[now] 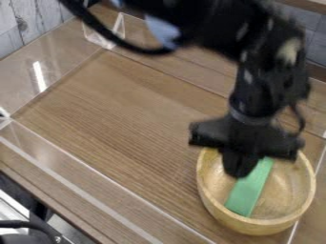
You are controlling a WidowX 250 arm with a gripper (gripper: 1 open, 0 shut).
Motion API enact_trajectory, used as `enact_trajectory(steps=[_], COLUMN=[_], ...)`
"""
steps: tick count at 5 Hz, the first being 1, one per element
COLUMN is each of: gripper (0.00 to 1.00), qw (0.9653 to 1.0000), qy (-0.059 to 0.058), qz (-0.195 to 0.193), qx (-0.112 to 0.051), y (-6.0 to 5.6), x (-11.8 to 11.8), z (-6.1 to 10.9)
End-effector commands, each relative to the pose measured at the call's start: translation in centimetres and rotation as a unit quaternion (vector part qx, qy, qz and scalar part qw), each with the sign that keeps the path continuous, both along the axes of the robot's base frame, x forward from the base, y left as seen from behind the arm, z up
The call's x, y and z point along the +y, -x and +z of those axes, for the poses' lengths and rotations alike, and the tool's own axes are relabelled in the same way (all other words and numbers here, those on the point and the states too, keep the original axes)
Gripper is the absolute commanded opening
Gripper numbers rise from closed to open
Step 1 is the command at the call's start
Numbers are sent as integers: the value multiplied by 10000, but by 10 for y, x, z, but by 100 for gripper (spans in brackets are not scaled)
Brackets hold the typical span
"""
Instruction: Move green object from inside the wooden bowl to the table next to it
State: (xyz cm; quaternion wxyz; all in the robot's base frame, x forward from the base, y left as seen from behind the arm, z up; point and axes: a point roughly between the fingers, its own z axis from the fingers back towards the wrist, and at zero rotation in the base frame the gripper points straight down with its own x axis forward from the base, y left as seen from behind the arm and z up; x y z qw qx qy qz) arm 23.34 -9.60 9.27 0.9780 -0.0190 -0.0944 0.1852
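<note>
Camera, flat, elongated, bright green object [250,191]

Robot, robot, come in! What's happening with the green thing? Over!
Gripper shut, blurred, over wooden bowl. Green object in bowl, top end at gripper; grip unconfirmed. Table beside bowl unobstructed.

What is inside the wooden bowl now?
A green block lies slanted inside the bowl. The gripper covers the block's upper end, so whether it is gripped cannot be seen.
</note>
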Motion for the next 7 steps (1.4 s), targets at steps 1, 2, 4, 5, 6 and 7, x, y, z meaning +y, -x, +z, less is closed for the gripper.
enact_trajectory(steps=[1,2,4,5,6,7], gripper=[0,0,100,100,100,100], qw=[9979,9980,9989,9987,9980,9973], qy=[328,396,329,300,273,250], qz=[359,248,-143,-365,-559,-693], qx=[-424,-432,-289,-206,-110,-26], y=[-21,-29,-30,-25,-20,-16], x=[6,2,-8,-7,-5,-4], z=[48,51,38,30,23,7])
